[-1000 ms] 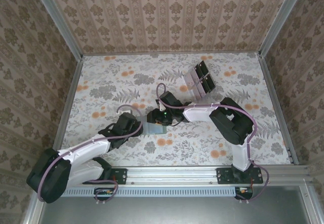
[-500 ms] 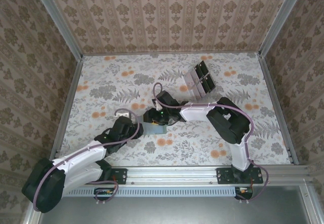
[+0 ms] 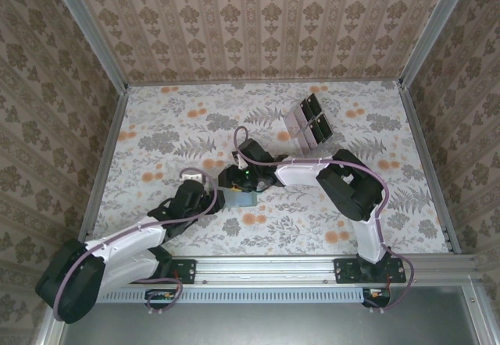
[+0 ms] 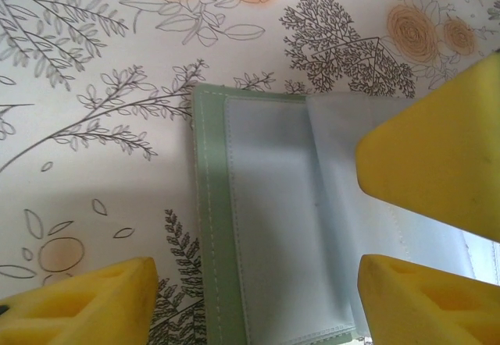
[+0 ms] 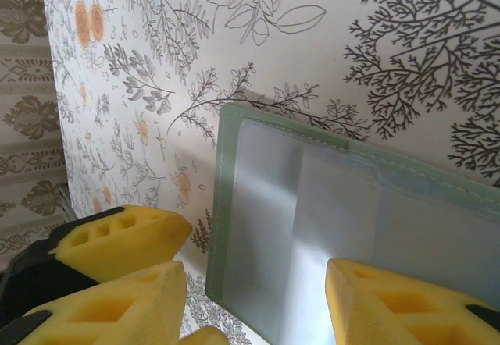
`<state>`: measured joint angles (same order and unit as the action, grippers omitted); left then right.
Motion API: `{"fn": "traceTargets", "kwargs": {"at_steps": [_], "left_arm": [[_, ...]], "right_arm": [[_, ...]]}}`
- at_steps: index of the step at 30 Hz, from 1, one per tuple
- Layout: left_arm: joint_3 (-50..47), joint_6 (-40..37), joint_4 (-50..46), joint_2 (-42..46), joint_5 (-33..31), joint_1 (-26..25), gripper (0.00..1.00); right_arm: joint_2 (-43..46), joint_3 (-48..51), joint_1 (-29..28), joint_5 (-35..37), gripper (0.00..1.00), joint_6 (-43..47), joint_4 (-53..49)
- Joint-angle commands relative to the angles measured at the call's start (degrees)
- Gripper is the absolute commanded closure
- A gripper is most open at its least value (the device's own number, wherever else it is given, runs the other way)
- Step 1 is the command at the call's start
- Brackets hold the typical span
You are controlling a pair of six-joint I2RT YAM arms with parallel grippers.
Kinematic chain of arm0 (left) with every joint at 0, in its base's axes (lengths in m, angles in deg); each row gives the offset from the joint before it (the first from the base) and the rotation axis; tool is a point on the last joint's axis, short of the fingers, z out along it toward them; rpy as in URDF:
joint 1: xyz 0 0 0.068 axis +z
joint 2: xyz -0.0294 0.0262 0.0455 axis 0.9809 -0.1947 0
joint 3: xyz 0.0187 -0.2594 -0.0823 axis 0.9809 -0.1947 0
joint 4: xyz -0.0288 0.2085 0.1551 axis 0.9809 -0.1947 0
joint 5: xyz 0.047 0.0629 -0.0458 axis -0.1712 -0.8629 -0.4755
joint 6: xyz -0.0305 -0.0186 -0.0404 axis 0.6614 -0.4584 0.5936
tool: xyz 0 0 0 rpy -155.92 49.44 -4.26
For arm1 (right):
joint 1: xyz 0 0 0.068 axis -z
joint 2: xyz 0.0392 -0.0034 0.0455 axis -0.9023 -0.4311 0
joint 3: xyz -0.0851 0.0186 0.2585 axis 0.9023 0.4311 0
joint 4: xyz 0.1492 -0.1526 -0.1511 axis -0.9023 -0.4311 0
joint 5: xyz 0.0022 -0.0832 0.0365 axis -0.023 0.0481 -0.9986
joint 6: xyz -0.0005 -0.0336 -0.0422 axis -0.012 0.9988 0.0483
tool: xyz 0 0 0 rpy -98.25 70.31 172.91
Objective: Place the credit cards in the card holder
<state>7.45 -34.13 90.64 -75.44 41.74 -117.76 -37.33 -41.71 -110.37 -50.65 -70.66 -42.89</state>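
Top external view: I see the card holder (image 3: 239, 197) lying opened flat on the table (image 3: 156, 126) near the middle, with both arms reaching in over it. On the wrist views, the left claw (image 4: 258, 275) stands open, one finger beside the holder's green edge, the other over its pale inside, gripping nothing. Likewise the right claw (image 5: 256, 275) stands apart above the holder, empty. Pale cards (image 3: 294, 119) sit at the rack (image 3: 316, 130), well apart

A table (image 3: 172, 126) covered in a pale floral print of grey leaves and orange blooms fills the enclosure; a small rack (image 3: 307, 122) with dark square panels stands toward its far right; patterned wallpaper walls (image 3: 266, 25) surround it; a metal rail (image 3: 266, 268) runs along the near edge.
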Motion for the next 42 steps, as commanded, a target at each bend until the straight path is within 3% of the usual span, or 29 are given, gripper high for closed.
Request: {"fn": "traceTargets", "kwargs": {"at_steps": [1, 15, 27, 35, 42], "left_arm": [[-0.31, -1.31, 2.91, -1.87, 0.73, -0.44, 0.3], [1.79, -3.02, 3.08, -10.69, -2.7, -3.53, 0.3], [4.35, -2.71, 0.33, -17.4, -6.04, -6.11, 0.31], [4.42, -2.51, 0.96, -18.4, -6.2, -6.6, 0.31], [4.63, -2.26, -0.53, -15.26, -6.54, -6.7, 0.31]], "right_arm": [[-1.08, -1.28, -0.36, -0.94, 0.48, -0.63, 0.21], [-0.98, -1.83, -0.38, -1.31, 0.48, -0.82, 0.52], [4.65, 0.95, 2.3, 0.35, 0.47, -1.24, 1.1], [6.09, 5.53, 3.28, 1.16, 0.47, -1.84, 2.61], [2.86, 3.09, 2.07, -0.28, 0.47, -2.68, 3.39]]}}
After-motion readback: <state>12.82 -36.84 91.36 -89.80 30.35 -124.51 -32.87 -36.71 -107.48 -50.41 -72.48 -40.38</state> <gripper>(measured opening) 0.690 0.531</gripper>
